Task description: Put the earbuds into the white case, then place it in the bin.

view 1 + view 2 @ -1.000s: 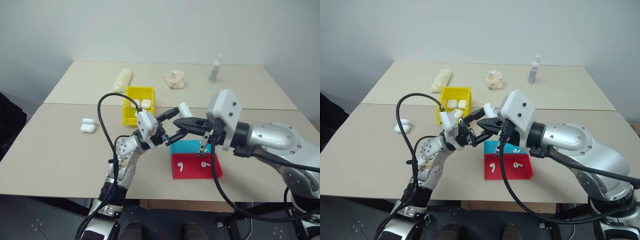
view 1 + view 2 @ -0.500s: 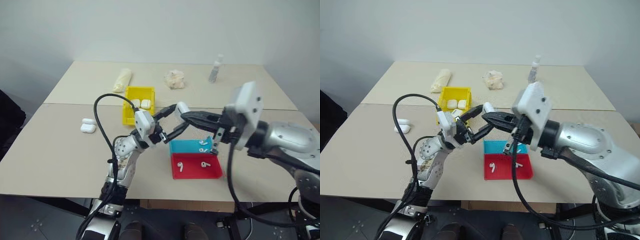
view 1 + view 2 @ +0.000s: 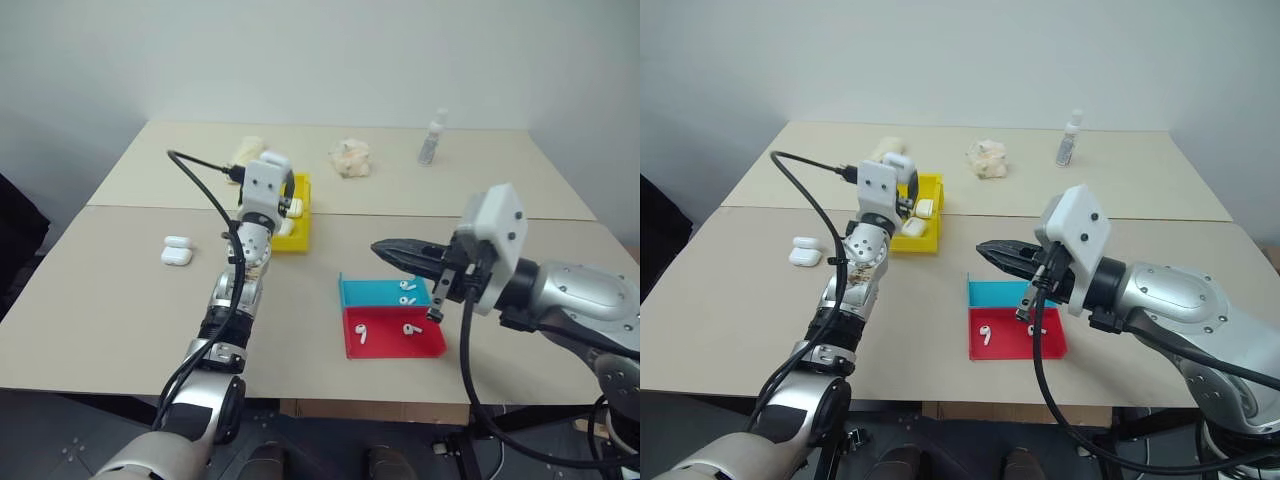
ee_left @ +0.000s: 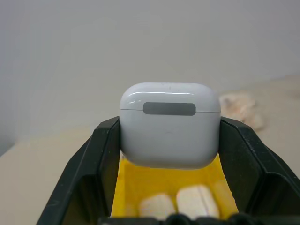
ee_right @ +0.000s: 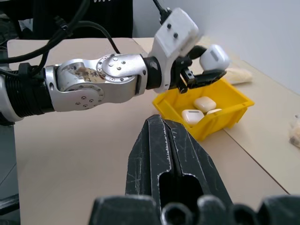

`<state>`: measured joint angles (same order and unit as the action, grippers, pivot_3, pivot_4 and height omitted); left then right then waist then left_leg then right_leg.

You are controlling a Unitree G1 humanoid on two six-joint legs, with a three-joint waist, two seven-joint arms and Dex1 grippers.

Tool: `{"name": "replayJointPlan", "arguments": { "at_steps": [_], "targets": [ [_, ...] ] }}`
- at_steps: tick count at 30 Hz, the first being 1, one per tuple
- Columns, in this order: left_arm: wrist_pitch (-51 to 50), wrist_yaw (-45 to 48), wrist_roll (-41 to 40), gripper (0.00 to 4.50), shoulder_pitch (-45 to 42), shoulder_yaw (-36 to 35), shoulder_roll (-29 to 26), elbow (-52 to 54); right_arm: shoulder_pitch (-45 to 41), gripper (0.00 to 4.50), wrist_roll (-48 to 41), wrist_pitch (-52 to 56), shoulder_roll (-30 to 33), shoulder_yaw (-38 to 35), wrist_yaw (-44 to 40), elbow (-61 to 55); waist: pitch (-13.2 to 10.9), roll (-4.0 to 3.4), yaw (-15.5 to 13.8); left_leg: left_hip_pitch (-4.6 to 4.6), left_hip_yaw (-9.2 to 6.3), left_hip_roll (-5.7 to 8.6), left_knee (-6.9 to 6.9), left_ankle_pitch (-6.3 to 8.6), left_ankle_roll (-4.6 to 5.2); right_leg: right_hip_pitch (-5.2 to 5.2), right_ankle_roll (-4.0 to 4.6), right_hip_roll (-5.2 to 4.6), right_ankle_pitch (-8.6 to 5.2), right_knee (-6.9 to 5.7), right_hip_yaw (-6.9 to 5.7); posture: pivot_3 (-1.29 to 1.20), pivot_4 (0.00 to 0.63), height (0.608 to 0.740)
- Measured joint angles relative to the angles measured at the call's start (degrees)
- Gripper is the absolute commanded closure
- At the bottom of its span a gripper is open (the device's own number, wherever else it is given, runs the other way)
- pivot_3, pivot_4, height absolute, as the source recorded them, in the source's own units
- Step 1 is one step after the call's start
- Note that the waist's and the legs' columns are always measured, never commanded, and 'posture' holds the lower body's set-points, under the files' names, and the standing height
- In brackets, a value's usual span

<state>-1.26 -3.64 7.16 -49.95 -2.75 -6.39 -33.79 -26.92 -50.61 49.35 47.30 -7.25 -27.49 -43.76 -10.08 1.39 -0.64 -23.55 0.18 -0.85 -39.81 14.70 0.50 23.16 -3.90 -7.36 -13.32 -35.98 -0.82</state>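
Overhead, left gripper (image 3: 283,186) extended above the yellow bin (image 3: 297,238), clamped on the white case (image 5: 214,56). Three more closed cases inside that bin, one spare case with its lid open on the beige table (image 3: 120,300) well off to the robot's left. Right gripper (image 3: 385,248) held level, pinched shut on nothing, tips pointing toward the left arm, poised above the blue rear section of the red-and-blue tray (image 3: 392,345). Earbuds (image 3: 361,333) loose in the tray: two on the blue section, two on the red. Far side of the table: a pale wrapped roll (image 3: 246,150) behind the bin, a crumpled light wad (image 3: 349,158), a small clear bottle (image 3: 431,140). From the left wrist camera, case seated between both black fingers (image 4: 108,154), lid closed, grey hinge strip facing the lens, yellow bin interior directly beneath with two cases visible. From the right wrist camera, own black fingers (image 5: 161,159) pressed together with no gap, nothing between them; beyond, the left gripper carrying the case just above the bin's rear wall, clear of the three cases inside.
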Motion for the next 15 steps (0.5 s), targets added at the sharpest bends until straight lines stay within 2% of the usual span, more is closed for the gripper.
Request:
{"name": "replayJointPlan", "arguments": {
  "at_steps": [4, 11, 13, 15],
  "targets": [
    [-3.49, -1.47, 0.01, 0.08, -1.81, 0.55, 0.99, -2.44, -0.1, 4.5, 0.24, 0.26, 0.29, 0.16, 0.13, 0.08, -0.01, 0.01, -0.12, -0.09, -0.02, 0.01, -0.01, 0.0, 0.0, 0.01, -0.01, 0.0, 0.01, 0.01, -0.03, 0.0, 0.15, 0.74],
    [-1.69, -0.83, -0.85, 0.03, -2.72, 1.5, 1.43, -2.08, 0.23, 4.5, 1.06, 1.28, 0.38, 0.22, 0.75, 0.03, -0.01, 0.01, -0.02, -0.1, 0.0, 0.0, -0.01, -0.01, -0.01, 0.04, -0.02, -0.01, 0.01, 0.02, -0.02, 0.0, 0.15, 0.74],
    [-6.46, 1.54, -3.99, 0.03, -2.53, 0.55, 2.18, 1.83, 0.66, 4.5, 1.45, 1.4, 0.45, 0.23, 0.87, -0.01, -0.01, 0.01, -0.01, -0.11, -0.01, 0.0, -0.01, -0.01, -0.02, 0.05, -0.02, -0.01, 0.01, -0.01, -0.02, 0.0, 0.15, 0.74],
    [-15.13, 9.1, -9.62, 0.03, -1.89, -0.03, 0.98, 8.06, 1.06, 4.5, 1.85, 1.42, 0.85, 0.19, 0.96, -0.05, 0.0, 0.01, 0.11, -0.1, -0.01, 0.0, -0.01, -0.01, -0.02, 0.05, -0.02, -0.01, 0.01, -0.06, -0.02, 0.0, 0.15, 0.74]
  ]
}}
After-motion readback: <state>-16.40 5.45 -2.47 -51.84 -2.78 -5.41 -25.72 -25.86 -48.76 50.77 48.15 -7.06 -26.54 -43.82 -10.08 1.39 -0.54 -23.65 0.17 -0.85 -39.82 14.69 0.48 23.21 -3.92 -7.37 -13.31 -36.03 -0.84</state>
